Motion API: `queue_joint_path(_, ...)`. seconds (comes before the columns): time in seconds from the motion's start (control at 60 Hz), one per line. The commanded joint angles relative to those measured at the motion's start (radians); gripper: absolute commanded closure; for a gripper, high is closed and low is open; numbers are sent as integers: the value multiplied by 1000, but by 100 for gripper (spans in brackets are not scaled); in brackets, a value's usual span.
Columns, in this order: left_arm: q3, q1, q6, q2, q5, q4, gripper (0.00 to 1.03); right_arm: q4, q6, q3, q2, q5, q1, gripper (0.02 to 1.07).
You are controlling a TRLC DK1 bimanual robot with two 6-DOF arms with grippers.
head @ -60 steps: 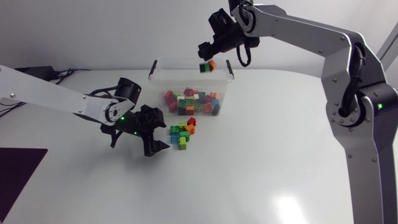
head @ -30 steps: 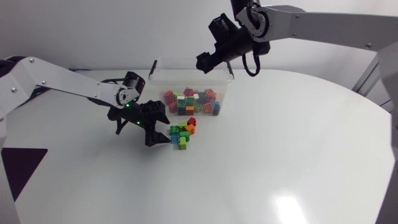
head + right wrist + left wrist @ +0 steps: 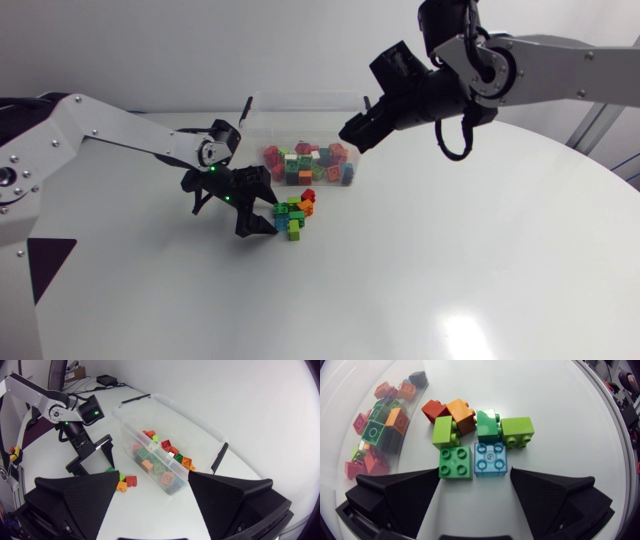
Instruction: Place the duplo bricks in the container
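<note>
A small pile of loose duplo bricks (image 3: pixel 293 215) lies on the white table in front of the clear container (image 3: pixel 262 122). My left gripper (image 3: pixel 262 204) stands open right beside the pile. In the left wrist view a green brick (image 3: pixel 455 462) and a clear blue brick (image 3: pixel 491 459) lie just ahead of the gap between the open fingers of the left gripper (image 3: pixel 475 485), with lime, orange, red and green bricks behind them. My right gripper (image 3: pixel 358 130) hangs open and empty by the container's right end. Many bricks (image 3: pixel 161 461) lie inside the container (image 3: pixel 197 425).
The container's black handle clips (image 3: pixel 218 457) stick out at both ends. The right wrist view also shows the left gripper (image 3: pixel 91 453) beside the loose bricks (image 3: pixel 123 481). Bare white table (image 3: pixel 450 260) stretches to the right and front.
My right gripper opened over the container, let go of a green and an orange brick, then swung right past the container's end. My left gripper edged closer to the pile.
</note>
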Motion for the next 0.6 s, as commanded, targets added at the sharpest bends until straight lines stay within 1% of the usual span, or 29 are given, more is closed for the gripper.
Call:
queue_joint_path(0.0,29,-16,26,37,18,-11,7,20,-20,-75,-45,-10,-7,7)
queue_joint_path(0.15,35,-27,25,41,21,-11,8,45,-24,-173,-87,-10,8,7)
queue_joint_path(0.217,35,-33,22,41,21,-13,10,46,-26,-206,-98,-10,18,7)
queue_joint_path(0.333,36,-39,20,43,21,-31,19,50,-30,-250,-110,-6,36,7)
queue_joint_path(0.483,41,-39,34,37,20,-96,32,59,-35,-292,-110,13,77,7)
queue_joint_path(0.533,41,-36,43,29,20,-123,35,51,-43,-295,-103,20,99,7)
queue_joint_path(0.583,38,-30,52,15,20,-149,35,37,-61,-293,-87,26,119,7)
